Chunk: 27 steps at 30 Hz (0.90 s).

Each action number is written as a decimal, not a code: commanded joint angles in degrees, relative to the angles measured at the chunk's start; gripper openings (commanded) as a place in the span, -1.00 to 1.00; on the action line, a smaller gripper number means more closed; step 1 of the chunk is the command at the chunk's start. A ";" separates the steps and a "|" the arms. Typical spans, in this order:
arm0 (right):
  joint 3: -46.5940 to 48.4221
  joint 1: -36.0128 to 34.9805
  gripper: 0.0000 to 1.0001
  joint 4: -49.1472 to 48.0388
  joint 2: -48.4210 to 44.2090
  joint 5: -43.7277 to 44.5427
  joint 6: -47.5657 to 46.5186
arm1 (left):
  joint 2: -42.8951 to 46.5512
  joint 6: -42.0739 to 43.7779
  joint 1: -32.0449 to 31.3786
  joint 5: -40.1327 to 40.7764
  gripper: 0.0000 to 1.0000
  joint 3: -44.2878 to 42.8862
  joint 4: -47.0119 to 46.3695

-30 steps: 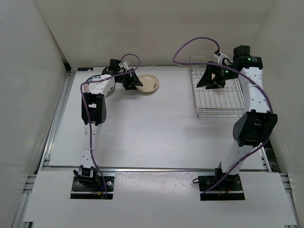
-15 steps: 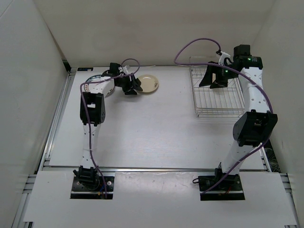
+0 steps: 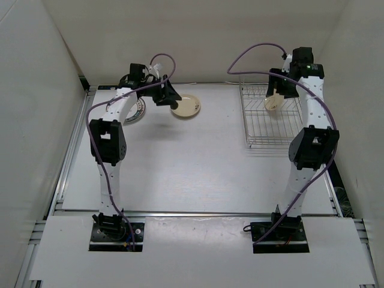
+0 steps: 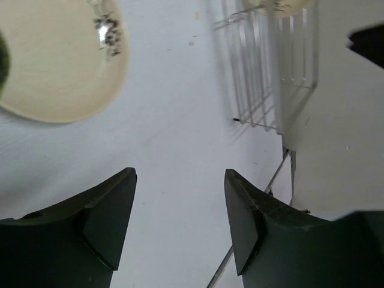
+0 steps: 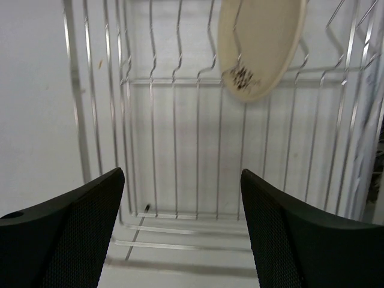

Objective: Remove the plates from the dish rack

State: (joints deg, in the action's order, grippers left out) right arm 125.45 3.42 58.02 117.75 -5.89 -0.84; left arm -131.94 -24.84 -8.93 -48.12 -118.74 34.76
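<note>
Currently your right tool [image 5: 181,177] hangs over the dish rack [image 5: 180,150]. One cream plate [image 5: 261,42] stands on edge among the far wires. It is ahead of the tool, toward the right-hand finger's side, and apart from both fingers. Its dark patch [image 5: 243,78] sits at the lower rim.
Tool state, right: fingers spread wide, nothing between them, touching nothing. Only rack wires and counter show through the gap.

Your left tool [image 4: 180,177] is over bare counter [image 4: 180,108] at the far left, well apart from the rack. A second cream plate [image 4: 60,60] lies flat on the counter. It is ahead of the tool on the left-hand finger's side, near it but not touching.
Tool state, left: spread, empty, no contact with plate or counter.

View notes:
- Only the top camera shows a third plate with a dark patterned rim [image 3: 139,111]. It lies flat at the far left, partly hidden under the left arm and beside the second cream plate.
- The left wrist view catches the rack in the distance, with a sliver of the racked plate at the top edge.
- Only the right wrist view shows the racked plate standing on edge; from above it reads as a pale oval just beside the tool.
</note>
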 commanded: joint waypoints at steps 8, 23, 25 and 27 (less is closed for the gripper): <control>3.77 0.53 0.66 -19.15 7.23 11.52 -5.48 | 13.20 8.05 -0.30 -2.08 0.59 -4.75 1.62; 5.50 2.73 0.51 -28.22 16.45 9.67 -7.07 | 17.68 12.36 -0.30 -1.54 0.98 -2.29 5.67; 5.51 2.73 0.27 -28.22 16.98 9.67 -6.37 | 17.68 12.89 -0.30 -1.01 0.98 -1.68 6.28; 5.51 2.73 0.04 -28.22 16.98 9.67 -5.76 | 18.21 13.41 -0.30 -1.01 0.98 -1.15 6.90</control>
State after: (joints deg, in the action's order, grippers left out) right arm 128.14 6.11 33.01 134.80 4.29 -7.66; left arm -119.26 -13.39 -8.97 -49.47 -120.79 40.18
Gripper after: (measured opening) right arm 0.549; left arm 0.992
